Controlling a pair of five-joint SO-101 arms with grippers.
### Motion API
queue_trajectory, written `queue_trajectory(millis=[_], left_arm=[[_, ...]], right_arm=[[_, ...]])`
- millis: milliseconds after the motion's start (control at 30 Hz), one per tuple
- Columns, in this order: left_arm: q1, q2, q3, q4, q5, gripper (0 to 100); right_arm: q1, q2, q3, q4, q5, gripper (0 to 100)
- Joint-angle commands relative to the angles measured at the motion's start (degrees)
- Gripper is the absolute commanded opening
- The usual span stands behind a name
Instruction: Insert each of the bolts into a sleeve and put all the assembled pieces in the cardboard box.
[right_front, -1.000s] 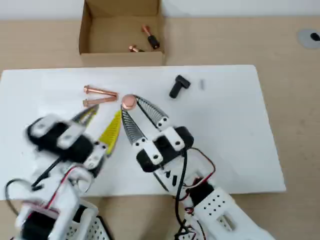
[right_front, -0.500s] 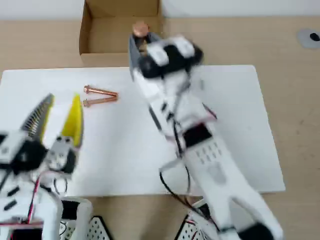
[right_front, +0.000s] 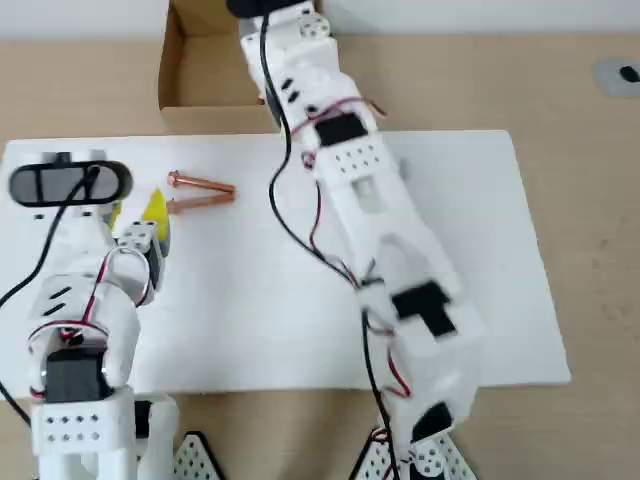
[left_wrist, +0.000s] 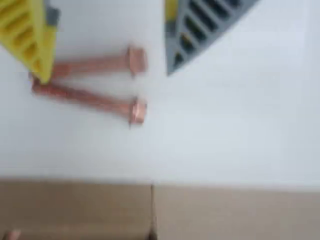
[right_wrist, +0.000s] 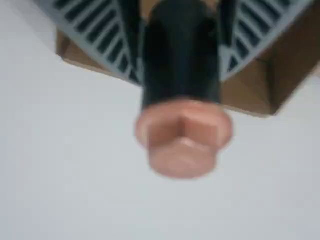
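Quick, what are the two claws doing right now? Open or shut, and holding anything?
Left claw: open, holding nothing.
Right claw: shut on a bolt in its black sleeve.

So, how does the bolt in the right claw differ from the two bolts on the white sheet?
The held bolt wears a black sleeve; the loose bolts are bare. The held bolt sits in the right claw at the cardboard box; the loose bolts lie flat on the white sheet. All are copper-coloured with flanged heads.
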Motion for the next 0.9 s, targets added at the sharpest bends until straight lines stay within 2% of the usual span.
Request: queue_trajectory(millis=[0, 133, 367, 467, 667, 867], left_arm=[[-0.7, 0.5, 1.4, -0.4, 1.5, 17], [-0.5, 0.7, 3.9, -0.5, 7.5, 17], [-0.6, 0.7, 10.2, -5.4, 10.4, 17], [-0.6, 0.7, 10.8, -6.9, 12.0, 17], [-0.6, 0.7, 10.8, -8.2, 12.3, 7], [-0.6, 0.2, 10.8, -7.9, 12.6, 7]], right_arm=[[2.6, 8.8, -21.7, 3.5, -2.6, 0.9], [3.7, 21.2, -38.6, 9.5, -6.4, 0.9], [5.6, 38.5, -57.5, 15.6, -11.6, 0.9], [6.5, 42.6, -60.9, 16.9, -12.4, 0.9], [8.2, 46.7, -61.7, 16.8, -12.4, 0.9], [9.4, 48.7, -61.5, 16.9, -12.4, 0.9]])
